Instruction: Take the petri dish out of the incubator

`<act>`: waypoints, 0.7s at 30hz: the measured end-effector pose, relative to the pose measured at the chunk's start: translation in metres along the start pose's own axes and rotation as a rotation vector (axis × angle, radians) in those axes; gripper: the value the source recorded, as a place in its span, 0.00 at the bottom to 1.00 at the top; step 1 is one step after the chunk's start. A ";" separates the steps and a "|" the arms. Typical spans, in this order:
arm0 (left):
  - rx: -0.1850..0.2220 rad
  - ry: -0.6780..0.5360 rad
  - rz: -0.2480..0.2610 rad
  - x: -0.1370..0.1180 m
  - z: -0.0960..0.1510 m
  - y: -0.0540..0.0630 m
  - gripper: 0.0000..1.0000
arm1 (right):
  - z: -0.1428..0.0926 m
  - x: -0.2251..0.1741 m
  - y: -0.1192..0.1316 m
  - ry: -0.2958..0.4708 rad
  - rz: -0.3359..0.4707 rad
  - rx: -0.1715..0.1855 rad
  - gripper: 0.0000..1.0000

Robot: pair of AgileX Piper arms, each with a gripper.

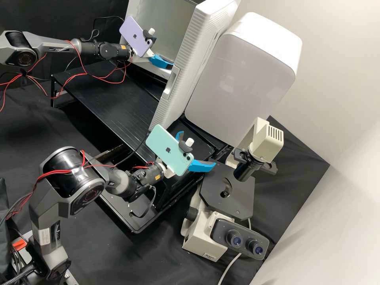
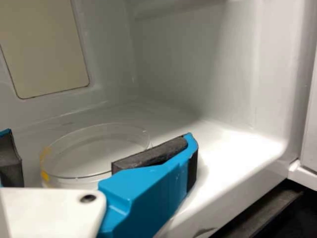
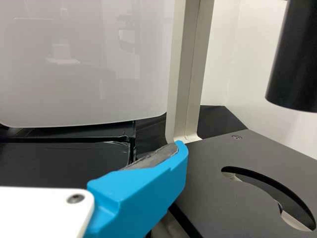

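Here the clear round plastic petri dish (image 2: 84,148) lies on the white incubator's (image 2: 223,74) floor; we hold the left gripper (image 2: 99,154) astride it, jaws apart, ready to close; the right gripper (image 1: 197,154) waits open beside the cream microscope (image 1: 215,231).

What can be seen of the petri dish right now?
The petri dish is shallow, round and clear, seemingly plastic, with a yellowish mark on its rim. It lies flat on the white floor of the incubator. The open left gripper straddles it, one blue finger on each side; whether they touch it cannot be told.
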 end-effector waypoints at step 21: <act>-0.004 0.001 -0.001 0.000 -0.001 0.000 0.00 | 0.000 0.000 0.000 0.000 0.000 0.000 1.00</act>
